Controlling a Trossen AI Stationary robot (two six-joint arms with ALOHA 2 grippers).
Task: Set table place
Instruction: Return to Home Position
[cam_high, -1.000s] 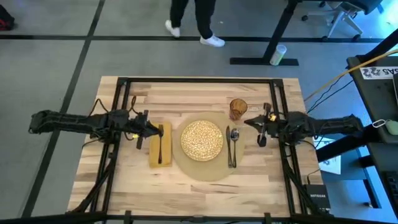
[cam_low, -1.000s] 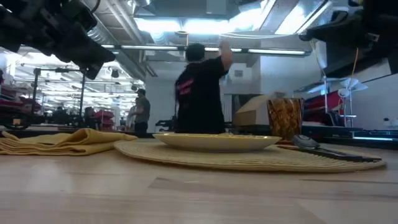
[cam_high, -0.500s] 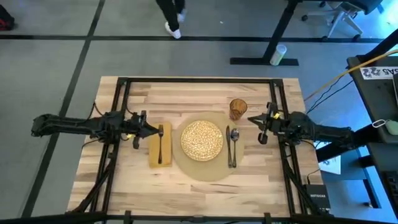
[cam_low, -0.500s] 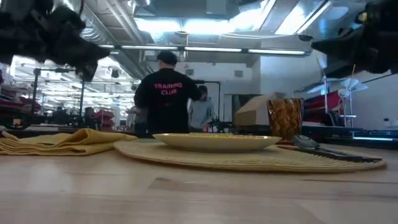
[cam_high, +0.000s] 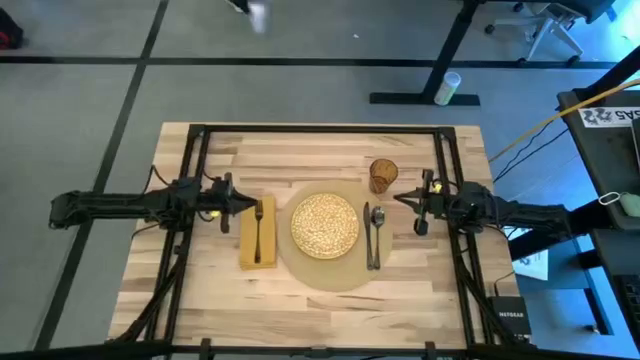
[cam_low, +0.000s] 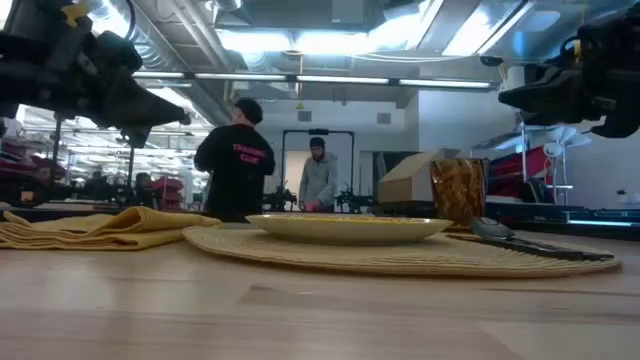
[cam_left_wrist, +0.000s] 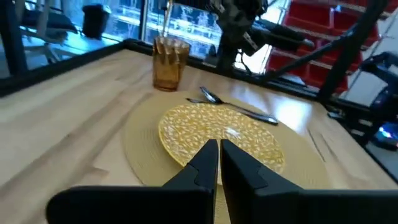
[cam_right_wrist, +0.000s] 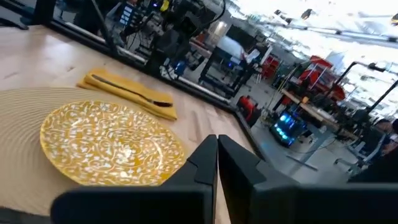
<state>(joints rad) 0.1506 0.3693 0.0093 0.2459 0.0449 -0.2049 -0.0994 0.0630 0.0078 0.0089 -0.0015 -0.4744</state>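
While the plate (cam_high: 324, 224) rests on its placemat (cam_high: 325, 278) mid-table, both grippers hang pinched shut and empty: left gripper (cam_high: 243, 203) just beside napkin (cam_high: 246, 252) and fork (cam_high: 258, 226), right gripper (cam_high: 402, 197) near the glass (cam_high: 383, 175), home likely lying outward.

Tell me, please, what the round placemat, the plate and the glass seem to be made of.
The placemat looks like woven straw or a similar fibre, matte tan, with fine concentric ridges. The plate is probably glazed ceramic: yellow with white speckles and a soft sheen. The glass is amber and translucent with vertical ribs; whether it is real glass or plastic, I cannot tell.
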